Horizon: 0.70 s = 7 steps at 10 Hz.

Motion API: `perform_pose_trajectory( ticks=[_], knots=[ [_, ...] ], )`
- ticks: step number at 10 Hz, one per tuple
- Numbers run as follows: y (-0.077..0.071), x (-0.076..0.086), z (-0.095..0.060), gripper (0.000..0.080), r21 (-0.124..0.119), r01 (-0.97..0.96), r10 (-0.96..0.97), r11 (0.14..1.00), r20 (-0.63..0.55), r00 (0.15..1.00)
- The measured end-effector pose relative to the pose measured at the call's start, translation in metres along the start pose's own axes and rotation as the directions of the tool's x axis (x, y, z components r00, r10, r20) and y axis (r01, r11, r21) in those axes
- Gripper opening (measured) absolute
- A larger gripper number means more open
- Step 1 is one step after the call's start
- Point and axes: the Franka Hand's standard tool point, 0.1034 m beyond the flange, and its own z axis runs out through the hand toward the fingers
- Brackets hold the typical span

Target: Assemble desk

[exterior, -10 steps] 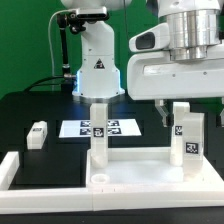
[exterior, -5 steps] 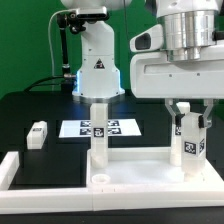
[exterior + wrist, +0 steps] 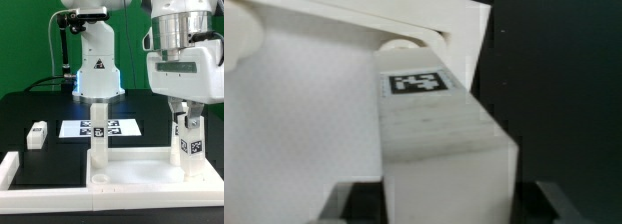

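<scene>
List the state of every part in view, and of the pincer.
pincer: shut on the held leg post's top.
held leg post: upright, lower end at the desk panel's corner; whether seated cannot be told.
standing leg post: upright on the panel, ungripped.
loose leg post: lying on the table, apart from the panel.
desk panel: flat, rim up.
marker board: flat on the table.

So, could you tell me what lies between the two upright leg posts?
Exterior view: the flat surface of the desk panel spans from the middle leg post to the gripped leg post.
</scene>
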Motion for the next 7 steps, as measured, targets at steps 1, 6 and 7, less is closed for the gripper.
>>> perform_pose_trajectory(
  ticks=[1,6,7],
  knots=[
    [0.0,-0.005,-0.001,0.0301,0.01,-0.094,0.094,0.996,-0.001,0.996],
    [0.002,-0.017,-0.003,0.0311,0.047,-0.397,0.396,0.917,0.02,0.918],
    [0.002,-0.017,-0.002,0.0311,0.047,-0.388,0.387,0.921,0.018,0.922]
  ],
)
